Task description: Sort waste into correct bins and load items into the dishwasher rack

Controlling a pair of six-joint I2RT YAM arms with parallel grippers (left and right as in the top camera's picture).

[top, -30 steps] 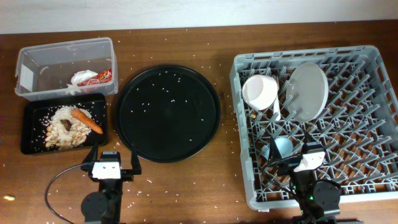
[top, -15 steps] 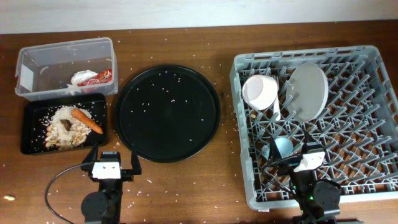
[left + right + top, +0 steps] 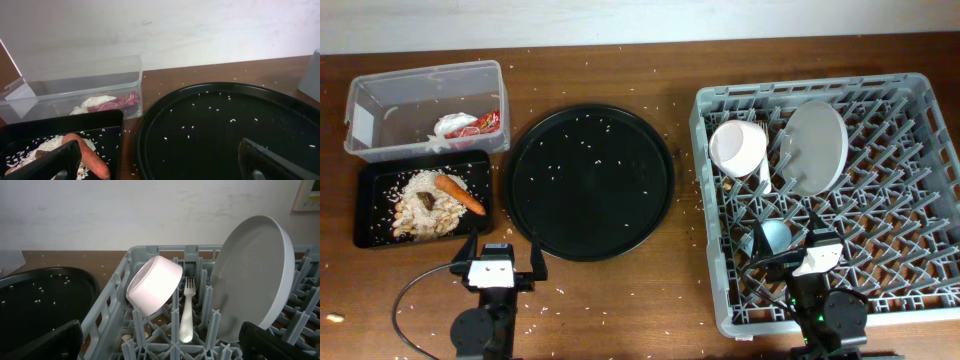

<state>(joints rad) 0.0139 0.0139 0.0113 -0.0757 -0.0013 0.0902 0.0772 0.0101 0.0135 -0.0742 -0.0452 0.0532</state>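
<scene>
Sorting and loading look finished to us, so the risks lie in how things sit. The bowl (image 3: 738,146) lies tipped on its side against the pegs (image 3: 890,200) near the far left corner of the dishwasher rack (image 3: 702,150), and a knock to the rack could roll it loose. The plate (image 3: 813,147) stands on edge and leaning just beside it, so it could topple the same way. The slim fork (image 3: 186,311) rests between the two and might slip through the lattice. The cup (image 3: 772,238) sits just beside the right fingers (image 3: 280,342), where a careless descent could clip it. Loose grains (image 3: 210,107) dot the round black tray (image 3: 590,200) and the bench (image 3: 620,300), and we think they may count as unsorted waste.

Both pairs of fingers are spread wide and grasp nothing. The left fingers (image 3: 50,162) hang by the near edge of the bench, the right fingers over the near side of the rack.

The clear tub (image 3: 380,95) at the far left corner holds the napkin (image 3: 453,124) and the red wrapper (image 3: 490,121), which touch each other at its right end. The shallow black tray (image 3: 365,205), just nearer along the left edge, holds the rice scraps (image 3: 420,218). The carrot (image 3: 460,195) lies across them and the brown chunk (image 3: 427,200) sits in the heap.
</scene>
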